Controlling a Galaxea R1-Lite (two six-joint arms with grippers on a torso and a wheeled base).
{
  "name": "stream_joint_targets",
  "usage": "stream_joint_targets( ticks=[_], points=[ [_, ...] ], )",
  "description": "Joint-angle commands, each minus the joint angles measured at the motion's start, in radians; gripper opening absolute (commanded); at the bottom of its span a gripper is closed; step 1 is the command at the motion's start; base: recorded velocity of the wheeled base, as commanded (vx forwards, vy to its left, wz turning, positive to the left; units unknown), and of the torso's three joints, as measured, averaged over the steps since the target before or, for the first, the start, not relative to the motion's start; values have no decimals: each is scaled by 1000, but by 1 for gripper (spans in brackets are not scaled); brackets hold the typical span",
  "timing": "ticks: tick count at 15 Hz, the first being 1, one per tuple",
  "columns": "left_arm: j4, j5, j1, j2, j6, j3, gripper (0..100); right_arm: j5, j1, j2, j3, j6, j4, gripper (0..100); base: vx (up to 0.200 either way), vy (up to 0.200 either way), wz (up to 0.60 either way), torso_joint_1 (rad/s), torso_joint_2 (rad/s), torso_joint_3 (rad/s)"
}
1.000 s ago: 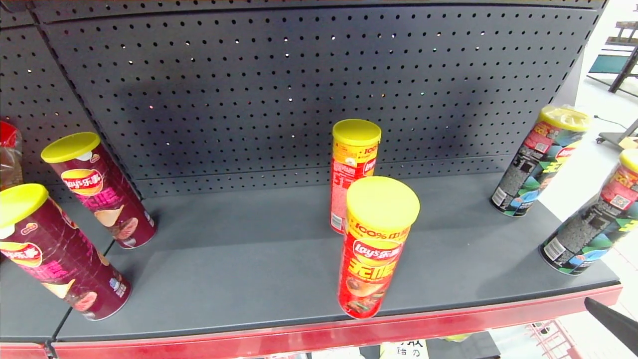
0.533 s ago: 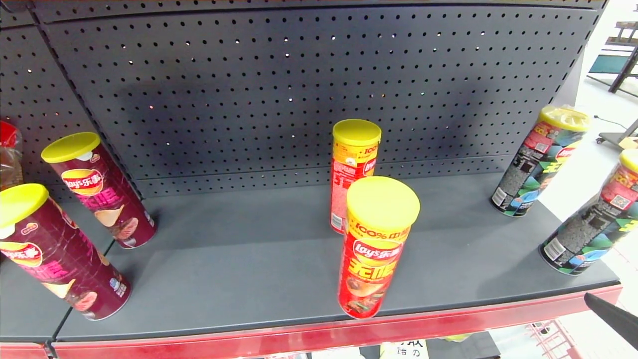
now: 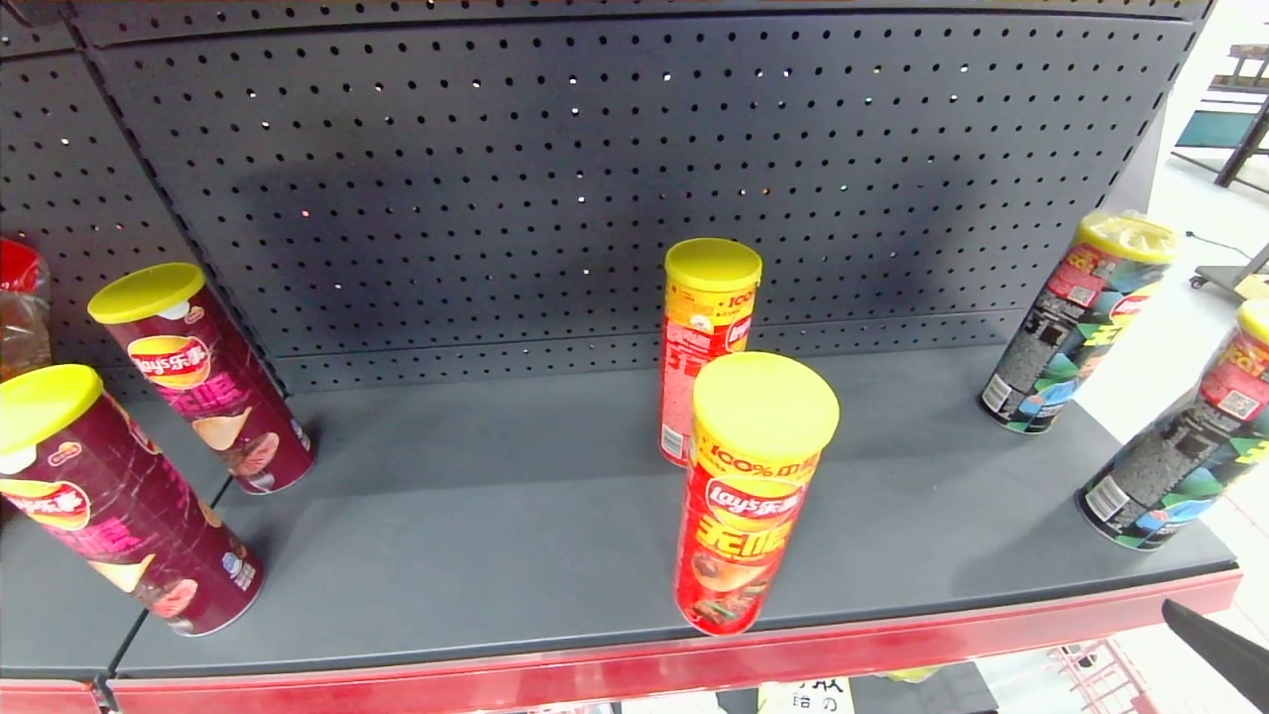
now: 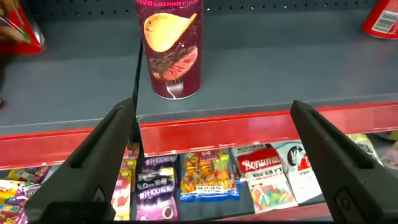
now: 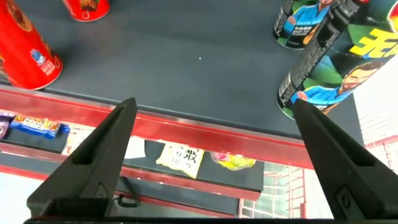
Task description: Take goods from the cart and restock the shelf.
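Observation:
On the dark grey shelf (image 3: 496, 535) stand two maroon chip cans (image 3: 203, 382) (image 3: 114, 506) at the left, two red cans (image 3: 709, 337) (image 3: 749, 496) in the middle and two black-green cans (image 3: 1076, 317) (image 3: 1180, 446) at the right end. My left gripper (image 4: 212, 104) is open and holds nothing, just in front of the shelf's red front edge (image 4: 249, 124), below a maroon can (image 4: 169, 50). My right gripper (image 5: 214, 104) is open too, off the front edge near the black-green can (image 5: 336, 68). One of its fingers (image 3: 1217, 643) shows at the lower right corner of the head view.
A perforated back panel (image 3: 595, 178) closes the shelf behind. Bare shelf lies between the maroon and red cans. The shelf below holds several snack packets (image 4: 208, 177) and a price tag (image 5: 180, 155). A red packet (image 3: 15, 297) sits at the far left.
The head view has shifted very slightly. Cans keep their places; both grippers have moved a little.

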Motion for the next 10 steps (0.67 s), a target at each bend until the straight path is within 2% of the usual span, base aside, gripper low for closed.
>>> stream_joint_targets(
  ticks=[1,7,10],
  points=[
    [0,0,0,-2,2,0,100,2,1,-11,10,2,0,100,0,0,600,-2,-7,2],
    [0,0,0,-2,3,0,100,21,1,-2,10,5,0,100,0,0,0,0,0,0],
    [0,0,0,-2,3,0,100,143,3,23,-2,7,0,100,0,0,0,0,0,0]
  ],
)
